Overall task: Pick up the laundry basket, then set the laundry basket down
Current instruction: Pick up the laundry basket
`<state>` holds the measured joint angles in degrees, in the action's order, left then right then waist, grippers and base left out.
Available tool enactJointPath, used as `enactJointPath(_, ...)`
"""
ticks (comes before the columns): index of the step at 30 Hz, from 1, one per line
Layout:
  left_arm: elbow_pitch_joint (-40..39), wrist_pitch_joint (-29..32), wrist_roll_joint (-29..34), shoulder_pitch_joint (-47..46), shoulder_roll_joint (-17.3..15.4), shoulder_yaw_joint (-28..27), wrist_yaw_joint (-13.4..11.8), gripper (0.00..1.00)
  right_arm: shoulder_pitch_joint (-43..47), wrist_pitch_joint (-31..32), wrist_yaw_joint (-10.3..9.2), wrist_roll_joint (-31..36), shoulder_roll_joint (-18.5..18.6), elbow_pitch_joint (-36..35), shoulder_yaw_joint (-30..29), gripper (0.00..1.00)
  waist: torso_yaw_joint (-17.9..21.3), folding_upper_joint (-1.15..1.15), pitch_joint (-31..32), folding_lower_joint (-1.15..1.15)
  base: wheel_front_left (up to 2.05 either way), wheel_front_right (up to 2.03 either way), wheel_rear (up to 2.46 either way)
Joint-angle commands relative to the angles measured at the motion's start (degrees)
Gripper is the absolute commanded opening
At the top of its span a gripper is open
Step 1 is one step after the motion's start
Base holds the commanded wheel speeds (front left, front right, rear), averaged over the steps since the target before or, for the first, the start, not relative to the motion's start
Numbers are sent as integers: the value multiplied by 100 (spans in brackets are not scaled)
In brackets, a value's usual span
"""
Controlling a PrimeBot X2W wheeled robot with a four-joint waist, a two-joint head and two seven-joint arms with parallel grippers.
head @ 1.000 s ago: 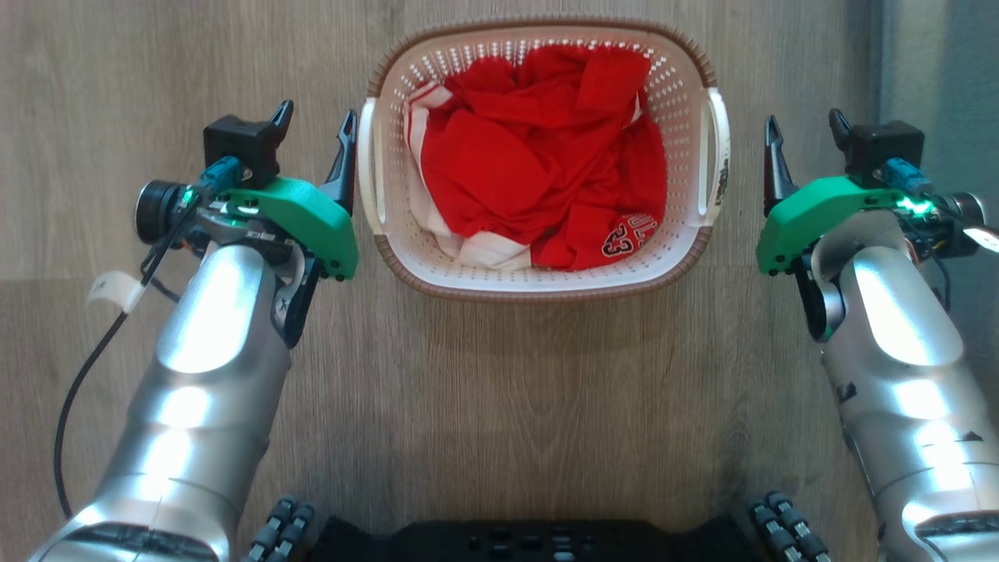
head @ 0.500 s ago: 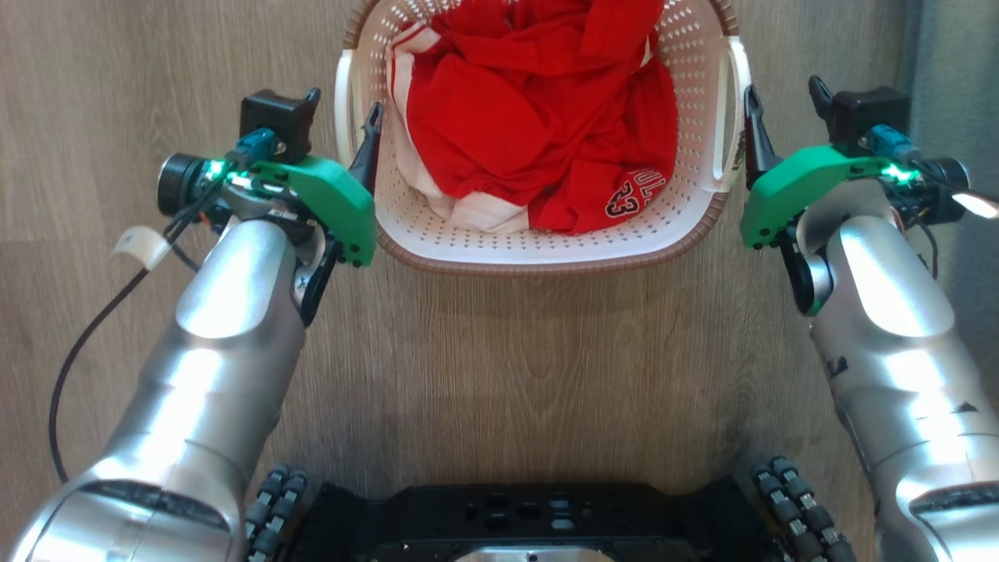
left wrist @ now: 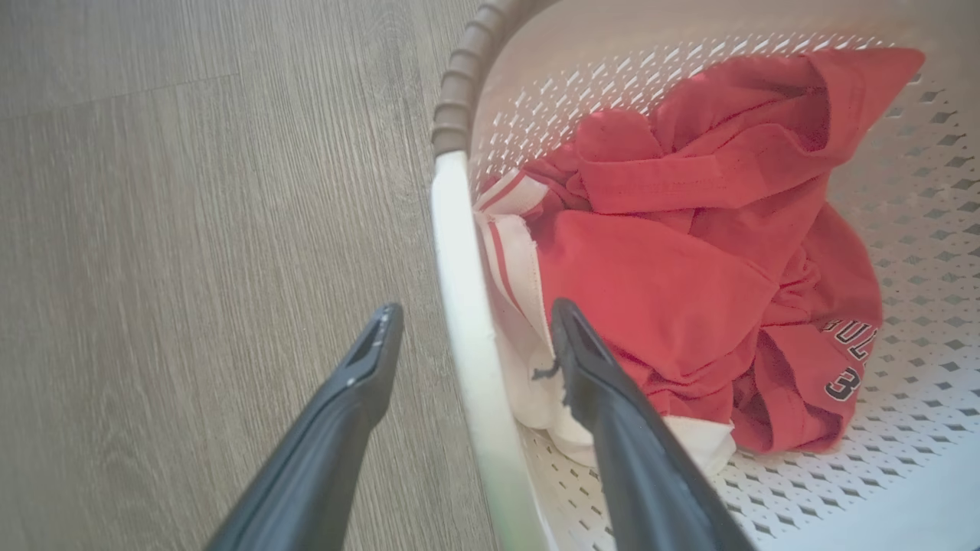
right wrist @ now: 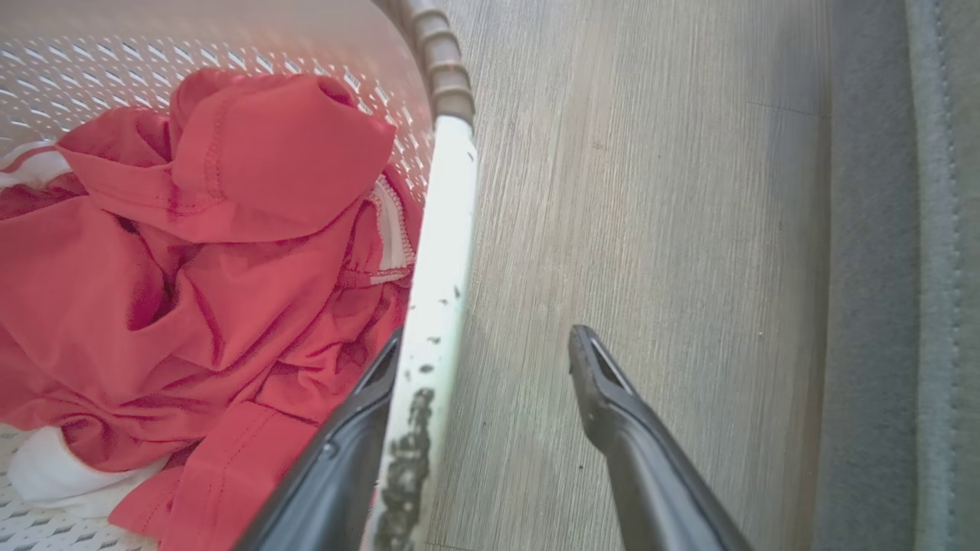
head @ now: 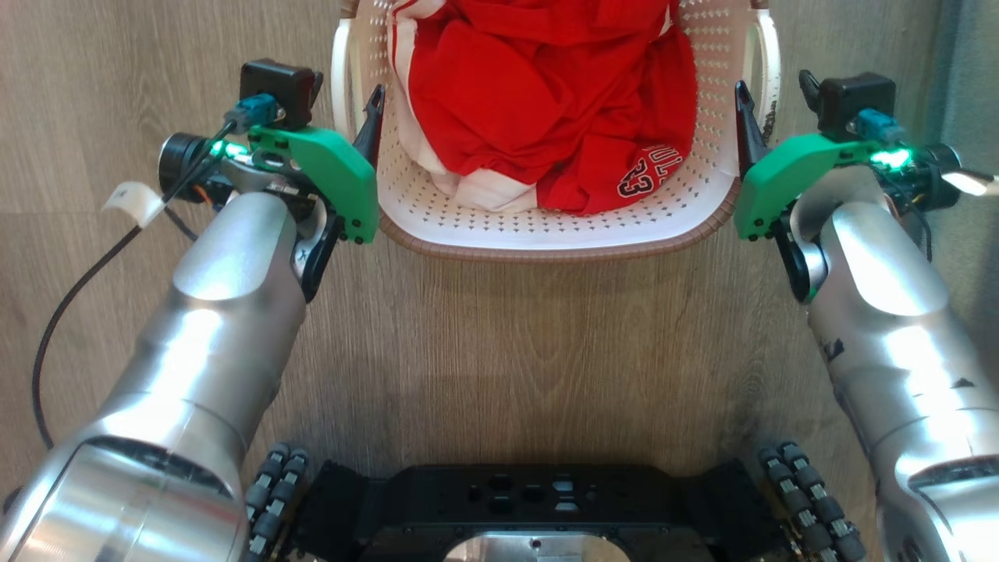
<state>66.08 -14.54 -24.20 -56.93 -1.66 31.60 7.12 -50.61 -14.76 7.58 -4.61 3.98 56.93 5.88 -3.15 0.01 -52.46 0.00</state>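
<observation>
The laundry basket, white perforated plastic with a brown rim, sits on the wooden floor at the top middle of the head view, with red clothes inside. My left gripper is open and straddles the basket's left white handle, one finger outside and one inside against the clothes. My right gripper is open too, astride the right handle, which runs close along its inner finger. The left gripper and right gripper each show a wide gap between the fingers.
A grey rug borders the floor on the right, close to my right arm. My black wheeled base lies at the bottom of the head view. A black cable hangs off the left forearm.
The head view has shifted, so the basket now sits higher and larger in it. Both grippers have moved down to straddle the basket's two handles.
</observation>
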Motion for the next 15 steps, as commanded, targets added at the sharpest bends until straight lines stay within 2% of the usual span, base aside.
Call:
enactJointPath(1,37,-46,-121,-18,-142,39,36,100,44,-24,-9,-10,-110,16,122,100,-26,-1,-40,0,0,0,0)
enactJointPath(8,184,-46,-434,-169,-149,429,36,100,-57,-24,-9,-38,-110,163,172,100,-57,-1,-104,0,0,0,0)
enactJointPath(9,215,-46,-579,-197,-148,542,36,72,-91,-24,-9,-63,-110,287,206,39,-63,-1,-110,0,0,0,0)
enactJointPath(10,231,-28,-641,-211,-148,611,36,0,-120,-24,-9,-57,-110,338,193,0,-63,-1,-114,0,0,0,0)
enactJointPath(15,289,32,-969,-266,-150,870,36,0,-206,-24,-9,-95,-110,506,229,0,-82,-1,-128,0,0,0,0)
